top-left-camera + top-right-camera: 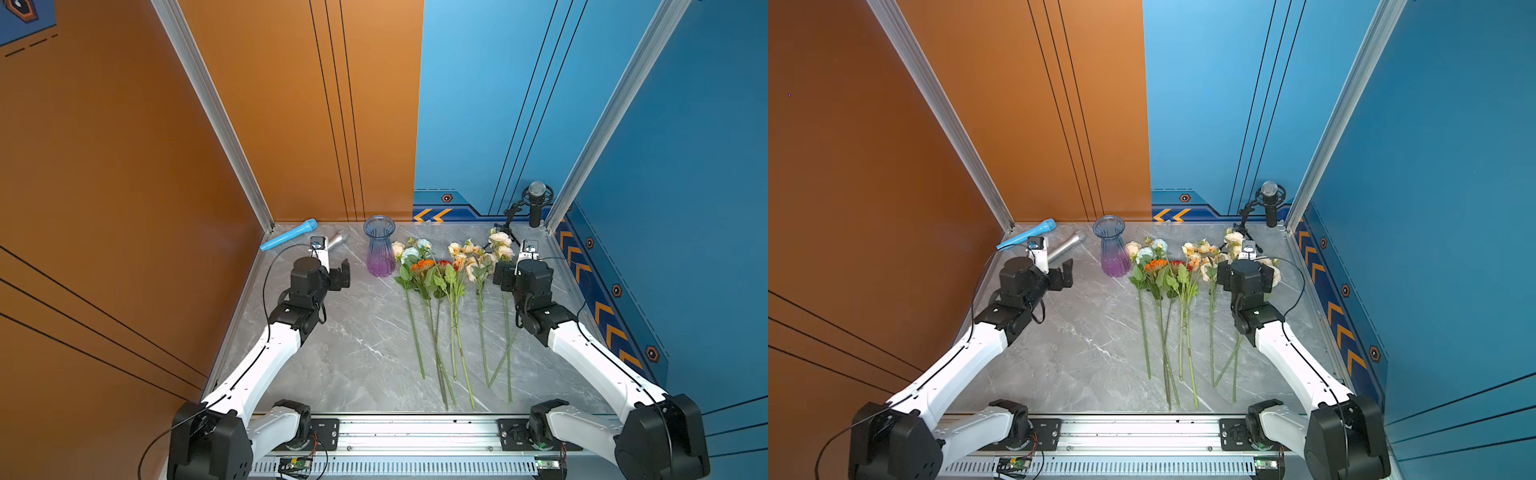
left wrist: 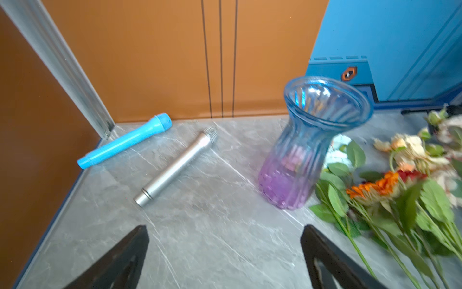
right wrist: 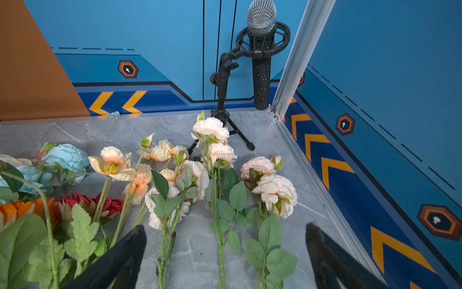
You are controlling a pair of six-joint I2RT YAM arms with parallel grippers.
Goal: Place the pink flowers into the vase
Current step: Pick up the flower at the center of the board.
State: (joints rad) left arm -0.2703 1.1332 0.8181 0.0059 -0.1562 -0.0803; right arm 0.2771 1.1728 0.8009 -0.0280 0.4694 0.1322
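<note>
I am holding both tools wide open, gripping nothing. My left tool (image 2: pixel 223 231) is hanging over bare bench (image 2: pixel 200 220), and my right tool (image 3: pixel 225 227) is hanging over the flowers.

The vase (image 1: pixel 380 249) is standing upright near the back wall, ribbed glass running from blue at the flared mouth to purple at the base. It is ahead of my left tool and off to its right. A silver microphone (image 2: pixel 175 167) is lying to the vase's left, with a blue microphone (image 2: pixel 125 141) beyond it by the corner.

The pink flowers (image 3: pixel 273 189) are lying flat on the bench at the right end of the flower row — three stems, blooms toward the back wall and stem ends toward my base. In the right wrist view all three stems are showing between my fingers (image 3: pixel 130 247). The farthest bloom is lying just beside the tripod foot of the black microphone (image 3: pixel 261 50). A peach-orange spray (image 3: pixel 112 162) is lying next to them, then white and pale blue blooms (image 3: pixel 66 157) nearest the vase.
</note>
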